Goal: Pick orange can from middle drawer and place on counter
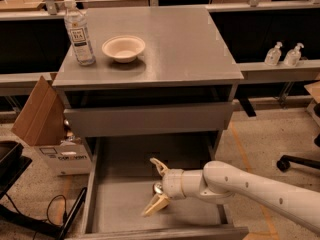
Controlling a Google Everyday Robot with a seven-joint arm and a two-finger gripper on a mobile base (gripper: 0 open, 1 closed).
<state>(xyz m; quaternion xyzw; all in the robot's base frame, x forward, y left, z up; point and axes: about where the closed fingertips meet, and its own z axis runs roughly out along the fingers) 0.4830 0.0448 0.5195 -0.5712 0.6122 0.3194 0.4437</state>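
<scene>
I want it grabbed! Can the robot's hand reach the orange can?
Probably yes: the hand is down in the middle drawer, its open fingers either side of the orange can.

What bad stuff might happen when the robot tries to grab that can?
The gripper is down in the drawer, jaws open around the can. Closing off-centre might tip it or push it away. Lifting straight up might bump the drawer front above. On the counter, the bowl and bottle might get knocked if the can is set down near them.
</scene>
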